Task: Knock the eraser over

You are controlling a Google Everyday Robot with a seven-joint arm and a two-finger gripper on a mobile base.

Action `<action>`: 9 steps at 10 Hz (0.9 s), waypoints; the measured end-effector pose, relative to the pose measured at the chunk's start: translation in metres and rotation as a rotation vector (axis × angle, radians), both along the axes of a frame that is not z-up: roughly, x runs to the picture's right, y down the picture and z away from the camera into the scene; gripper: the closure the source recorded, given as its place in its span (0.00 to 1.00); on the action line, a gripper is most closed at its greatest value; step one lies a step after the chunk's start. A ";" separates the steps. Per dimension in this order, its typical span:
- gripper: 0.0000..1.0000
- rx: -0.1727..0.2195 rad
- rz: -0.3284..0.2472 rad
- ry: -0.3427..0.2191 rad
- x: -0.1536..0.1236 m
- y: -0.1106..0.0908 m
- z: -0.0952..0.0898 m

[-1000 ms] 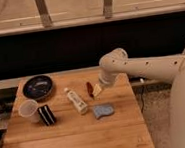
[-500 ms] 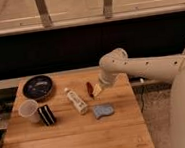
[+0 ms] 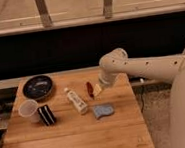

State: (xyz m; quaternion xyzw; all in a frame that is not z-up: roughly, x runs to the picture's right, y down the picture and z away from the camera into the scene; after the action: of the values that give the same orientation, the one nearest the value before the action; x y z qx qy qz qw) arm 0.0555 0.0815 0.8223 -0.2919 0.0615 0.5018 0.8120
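Observation:
The eraser (image 3: 46,115) is a small black block with pale stripes, standing upright on the left of the wooden table (image 3: 73,138), right beside a white cup (image 3: 28,110). My gripper (image 3: 97,89) hangs from the white arm (image 3: 135,66) over the table's middle back, well to the right of the eraser and next to a small red object (image 3: 89,88). A white tube (image 3: 76,100) lies between the gripper and the eraser.
A dark bowl (image 3: 37,87) sits at the back left. A flat blue-grey pad (image 3: 103,110) lies below the gripper. The table's right edge is near the arm. A dark wall and rail run behind the table.

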 end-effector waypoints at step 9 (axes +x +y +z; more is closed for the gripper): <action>1.00 -0.064 -0.060 -0.146 -0.038 -0.006 -0.001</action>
State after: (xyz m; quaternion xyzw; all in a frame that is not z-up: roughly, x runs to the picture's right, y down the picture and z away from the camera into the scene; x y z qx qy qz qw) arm 0.0174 0.0759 0.8217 -0.3512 0.0269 0.4526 0.8192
